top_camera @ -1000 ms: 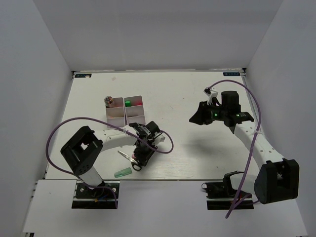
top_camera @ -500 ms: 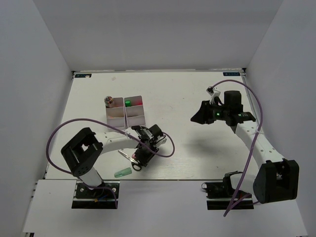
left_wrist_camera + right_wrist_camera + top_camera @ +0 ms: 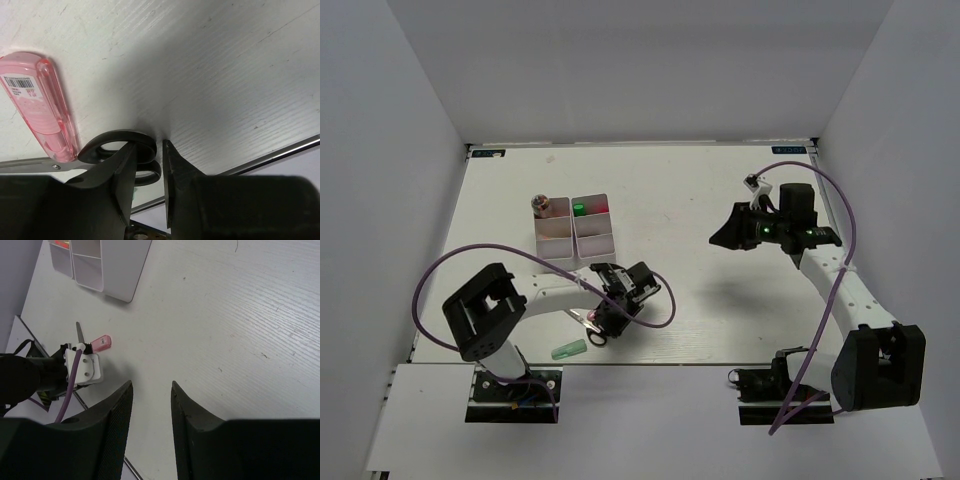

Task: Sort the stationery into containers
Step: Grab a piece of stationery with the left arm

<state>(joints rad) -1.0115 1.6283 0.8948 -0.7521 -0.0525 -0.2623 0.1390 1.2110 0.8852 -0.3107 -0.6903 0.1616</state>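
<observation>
Left wrist view: the left gripper (image 3: 148, 144) sits low over the table (image 3: 225, 75), jaws narrowly apart about the rim of the black scissors' (image 3: 107, 137) handle loop — whether they pinch it, I cannot tell. A pink highlighter (image 3: 42, 107) lies just left of it. The right gripper (image 3: 151, 386) hangs with jaws apart, nothing between them — white trays (image 3: 117, 270) far ahead-left.

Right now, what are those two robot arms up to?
The left gripper is down at the table. Its open fingers sit either side of the edge of a handle loop on the black-handled scissors, and they don't seem to be squeezing it yet. A pink highlighter lies right beside the scissors. The right gripper hangs open and empty above the table. The white trays sit farther back.
</observation>
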